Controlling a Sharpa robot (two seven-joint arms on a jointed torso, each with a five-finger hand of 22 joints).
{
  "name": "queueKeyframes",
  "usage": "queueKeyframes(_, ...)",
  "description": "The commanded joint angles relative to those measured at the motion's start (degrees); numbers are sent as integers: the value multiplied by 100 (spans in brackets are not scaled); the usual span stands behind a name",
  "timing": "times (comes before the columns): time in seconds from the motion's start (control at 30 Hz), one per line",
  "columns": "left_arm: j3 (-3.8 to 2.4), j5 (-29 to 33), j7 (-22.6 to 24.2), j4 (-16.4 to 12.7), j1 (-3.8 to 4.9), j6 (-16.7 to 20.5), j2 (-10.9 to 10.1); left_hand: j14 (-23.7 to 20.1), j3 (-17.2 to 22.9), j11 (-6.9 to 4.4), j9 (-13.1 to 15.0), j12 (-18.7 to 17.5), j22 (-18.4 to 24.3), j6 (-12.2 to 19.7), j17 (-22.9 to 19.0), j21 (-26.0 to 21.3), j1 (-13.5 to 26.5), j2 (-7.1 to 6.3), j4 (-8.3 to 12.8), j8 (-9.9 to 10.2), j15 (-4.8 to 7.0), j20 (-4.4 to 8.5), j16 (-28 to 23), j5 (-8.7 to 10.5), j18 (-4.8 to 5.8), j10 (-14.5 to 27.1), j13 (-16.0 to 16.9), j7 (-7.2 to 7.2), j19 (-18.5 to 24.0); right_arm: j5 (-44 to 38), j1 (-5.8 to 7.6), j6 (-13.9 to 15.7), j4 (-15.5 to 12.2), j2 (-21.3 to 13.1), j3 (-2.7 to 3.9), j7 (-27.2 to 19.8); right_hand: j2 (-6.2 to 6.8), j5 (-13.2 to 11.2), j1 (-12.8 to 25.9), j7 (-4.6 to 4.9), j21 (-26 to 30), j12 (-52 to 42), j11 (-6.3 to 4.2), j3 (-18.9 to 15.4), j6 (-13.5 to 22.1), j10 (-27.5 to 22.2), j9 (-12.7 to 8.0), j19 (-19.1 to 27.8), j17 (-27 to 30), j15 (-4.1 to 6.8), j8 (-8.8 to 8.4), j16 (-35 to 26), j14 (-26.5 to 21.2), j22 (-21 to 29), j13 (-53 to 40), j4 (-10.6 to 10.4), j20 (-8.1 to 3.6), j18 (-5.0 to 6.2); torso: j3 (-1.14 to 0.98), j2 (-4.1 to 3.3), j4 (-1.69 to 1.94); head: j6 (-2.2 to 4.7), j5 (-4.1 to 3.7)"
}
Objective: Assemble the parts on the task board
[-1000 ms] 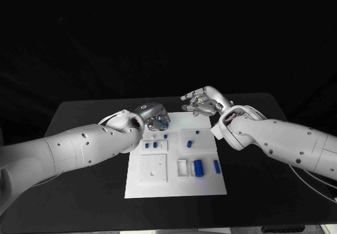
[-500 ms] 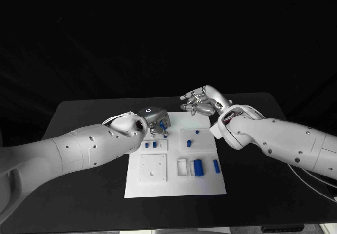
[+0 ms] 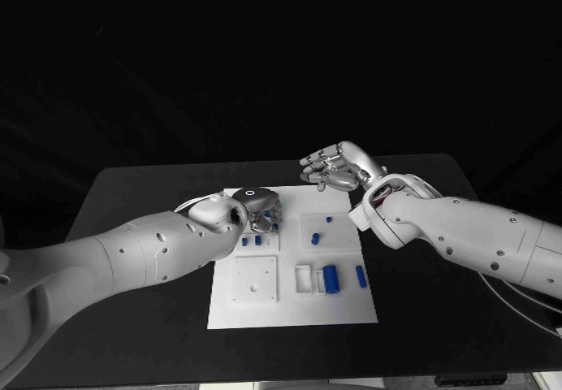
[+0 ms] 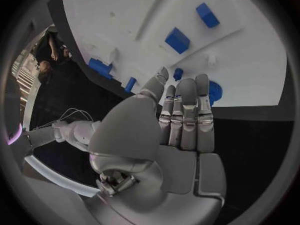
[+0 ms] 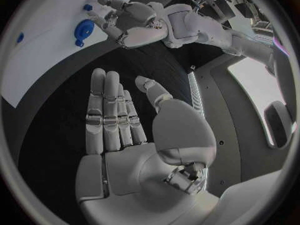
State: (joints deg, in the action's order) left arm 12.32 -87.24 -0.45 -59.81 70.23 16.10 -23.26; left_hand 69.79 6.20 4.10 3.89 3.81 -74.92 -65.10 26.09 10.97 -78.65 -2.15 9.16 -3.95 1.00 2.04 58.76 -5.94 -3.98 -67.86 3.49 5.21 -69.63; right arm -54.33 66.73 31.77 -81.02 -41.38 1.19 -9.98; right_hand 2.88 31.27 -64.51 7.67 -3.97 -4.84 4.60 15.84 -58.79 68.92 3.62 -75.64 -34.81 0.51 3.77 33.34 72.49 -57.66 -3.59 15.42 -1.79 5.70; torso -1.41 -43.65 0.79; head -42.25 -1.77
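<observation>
The white task board (image 3: 293,305) lies in the middle of the black table. My left hand (image 3: 257,208) hangs low over its far left corner, fingers bent and partly open with nothing in them. Just past its fingertips (image 4: 187,87) a round blue part (image 4: 214,91) sits on the board, with a small blue peg (image 4: 178,74) beside it. In the right wrist view the left hand (image 5: 134,20) reaches toward that round part (image 5: 83,30). My right hand (image 3: 336,168) hovers above the board's far edge, fingers apart and empty.
Blue parts lie across the board: a large cylinder (image 3: 331,279), a slimmer one (image 3: 360,277), a short one (image 3: 315,239) and two small blocks (image 3: 251,241). A square white plate (image 3: 256,280) sits at the near left. Bare table (image 3: 129,309) flanks the board.
My left hand has come down and nearer to me over the board's far left corner, with its wrist turned. The right hand has barely moved.
</observation>
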Motion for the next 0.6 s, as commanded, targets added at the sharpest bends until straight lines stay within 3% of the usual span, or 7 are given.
queueKeyframes(0.03,-1,-85,24,45,-19,-100,36,16,5,-9,-6,-37,-114,-36,-12,-22,-21,46,19,31,-9,-7,33,-49,-44,-28,-7,15,-57,29,-3,17,-13,7,2,-82,18,-39,42,35,-15,26,4,30,-16,19,-3,-14,7,-34,-22,3,-7,10,4,-11,38,35,-6,0,0,-2,-13)
queueKeyframes(0.1,-1,-85,36,81,-28,-95,47,14,34,-7,-7,-38,-117,-34,-20,-18,-34,73,29,32,-9,-6,38,-63,-49,-26,-8,23,-58,31,-3,17,-17,7,2,-83,18,-39,42,35,-15,26,4,30,-16,19,-3,-14,7,-34,-22,3,-7,10,4,-11,38,35,-7,2,-2,1,-11)
queueKeyframes(0.2,-1,-85,106,146,-37,-80,63,-48,196,8,-11,-40,-127,10,-63,-23,-96,231,43,36,-8,-4,-19,-66,-58,48,-9,43,-1,32,-3,16,-22,7,2,-82,18,-39,40,34,-16,32,4,28,-23,18,-2,-17,7,-34,-20,5,-6,16,4,-14,39,36,-9,3,-1,3,-20)
queueKeyframes(0.53,-1,-45,216,273,-59,-19,112,-4,574,17,-17,-42,-131,156,-139,102,1,249,-21,32,-12,-9,-19,-70,-83,84,-10,65,43,34,-3,0,-36,9,2,-77,20,-36,35,31,-17,35,3,28,-36,20,-3,-19,6,-33,-20,6,-7,22,4,-14,38,37,-8,0,-4,7,-31)
queueKeyframes(0.6,-1,-31,222,306,-75,-3,127,0,636,17,-16,-43,-130,146,-145,126,11,305,-69,32,-16,-11,-15,-70,-87,82,-11,74,46,34,-3,-6,-42,10,2,-75,20,-36,35,31,-17,35,3,28,-36,20,-3,-19,6,-33,-20,6,-7,22,4,-14,38,37,-9,0,-3,7,-34)
